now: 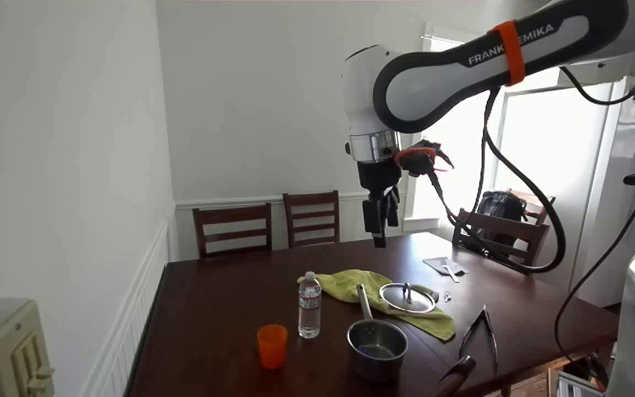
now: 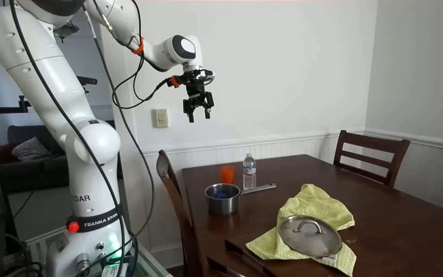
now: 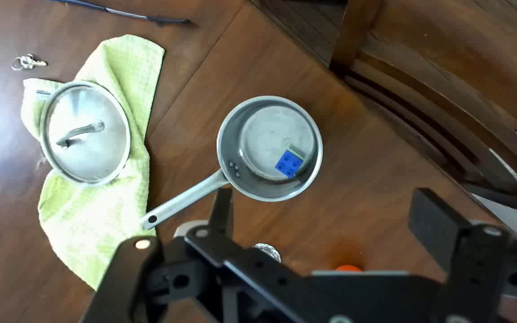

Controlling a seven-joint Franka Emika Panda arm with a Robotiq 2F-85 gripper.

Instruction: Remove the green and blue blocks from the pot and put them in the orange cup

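Observation:
The squat round metal pot (image 1: 377, 366) stands on the table, also in an exterior view (image 2: 223, 207) and the wrist view (image 3: 272, 130). A blue studded block (image 3: 290, 163) lies inside it, by the wall. A thin pale green strip (image 3: 296, 153) shows along the block's side; I cannot tell how much green block is hidden. The orange cup (image 1: 272, 347) stands upright near the bottle (image 2: 249, 173); only its edge shows in the wrist view (image 3: 348, 268). My gripper (image 3: 323, 202) is open and empty, high above the table in both exterior views (image 1: 385, 231) (image 2: 199, 117).
The pot's handle (image 3: 186, 197) points toward the yellow-green towel (image 3: 119, 197), on which the shiny lid (image 3: 88, 139) lies. The clear bottle (image 1: 310, 311) stands upright between cup and towel. A dark tong-like object (image 1: 483, 333), keys (image 3: 27, 62) and a chair (image 2: 175, 204) are nearby.

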